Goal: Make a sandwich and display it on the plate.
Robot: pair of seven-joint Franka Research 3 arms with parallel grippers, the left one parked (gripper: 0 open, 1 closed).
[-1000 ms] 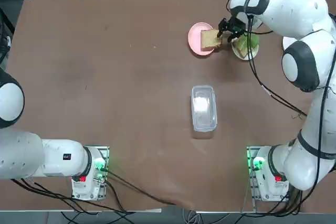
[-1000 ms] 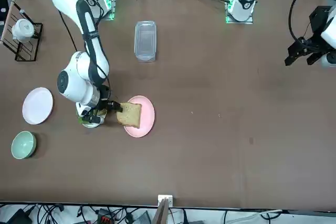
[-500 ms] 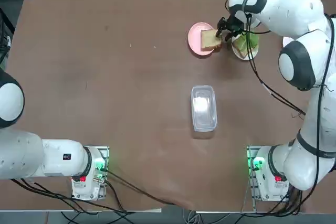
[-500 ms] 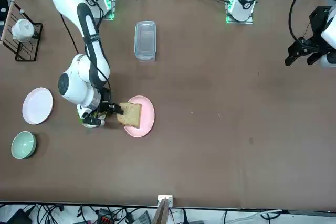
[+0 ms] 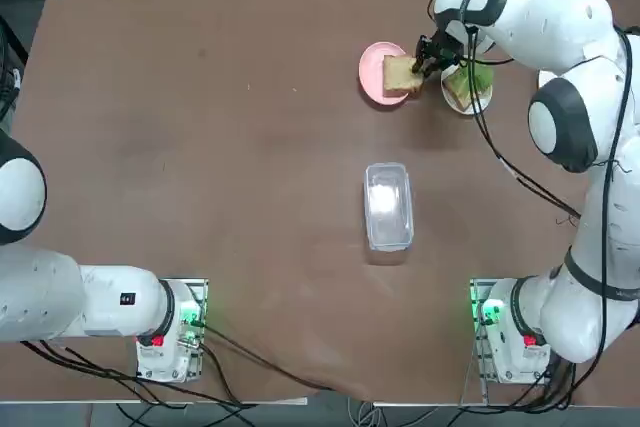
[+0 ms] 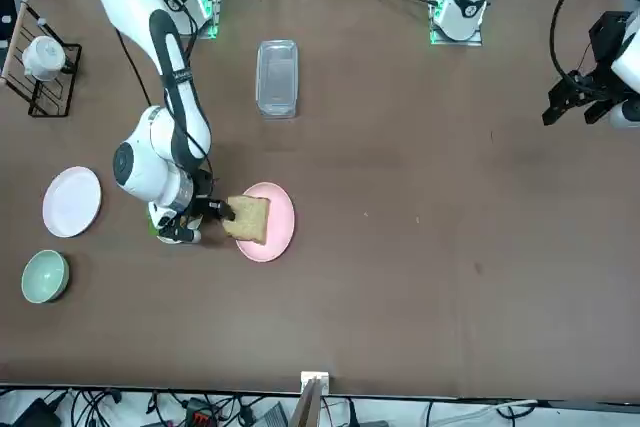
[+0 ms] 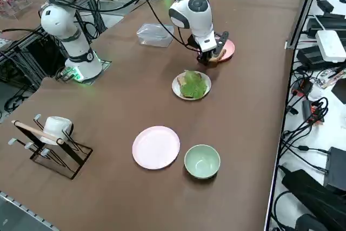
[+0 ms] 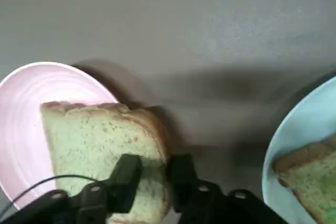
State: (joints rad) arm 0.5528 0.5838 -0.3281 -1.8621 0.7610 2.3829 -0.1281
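The right gripper (image 8: 152, 174) fingers are pinching the tan, brown-crusted bread slice (image 8: 100, 140) on the round pink plate (image 8: 21, 103) — next, lifting it onto the lettuce-topped slice (image 5: 467, 84) beside them.

Wide bare table (image 5: 220, 127) across the middle and the robot's left side. Clear box (image 5: 388, 205) alone at the centre. Narrow gap between pink plate (image 5: 375, 73) and white plate (image 5: 466, 95), filled by the right pincer (image 5: 420, 65).
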